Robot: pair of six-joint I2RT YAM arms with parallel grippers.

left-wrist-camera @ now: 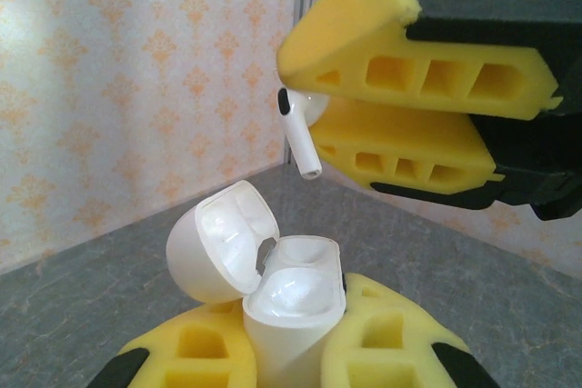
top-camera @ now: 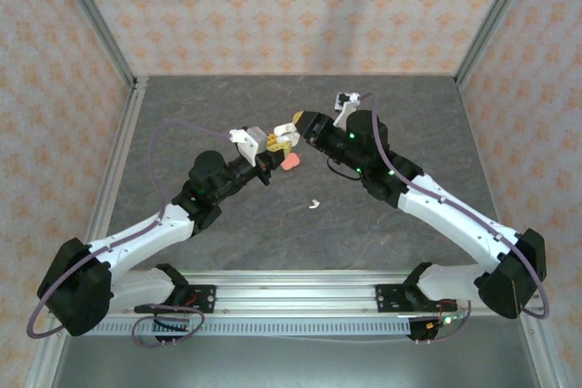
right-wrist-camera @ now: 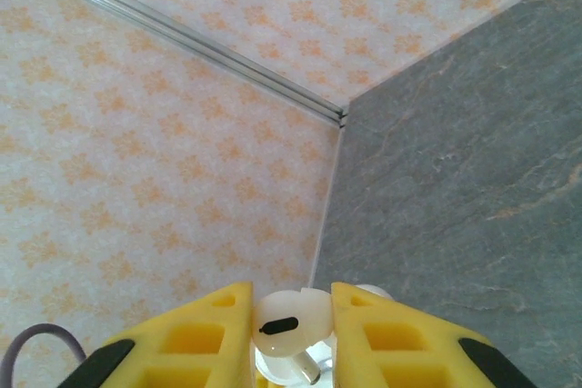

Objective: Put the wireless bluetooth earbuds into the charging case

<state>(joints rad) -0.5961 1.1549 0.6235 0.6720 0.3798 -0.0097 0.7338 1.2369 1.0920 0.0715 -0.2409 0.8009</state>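
Observation:
The white charging case (left-wrist-camera: 296, 306) stands upright between my left gripper's (left-wrist-camera: 291, 356) yellow foam fingers, which are shut on its body. Its lid (left-wrist-camera: 223, 238) is tipped open to the left and both wells show bare. Just above it, my right gripper (left-wrist-camera: 305, 102) is shut on a white earbud (left-wrist-camera: 300, 129), whose stem points down at the case. In the right wrist view the same earbud (right-wrist-camera: 289, 324) sits pinched in the right gripper (right-wrist-camera: 291, 315). From the top, the left gripper (top-camera: 280, 143) and the right gripper (top-camera: 297, 123) meet above mid-table. Another white earbud (top-camera: 313, 203) lies loose on the table.
A pinkish-red pebble-shaped thing (top-camera: 291, 162) lies on the grey table (top-camera: 409, 124) just below the two grippers. Patterned walls enclose the table at the back and on both sides. A metal rail (top-camera: 291, 293) runs along the near edge.

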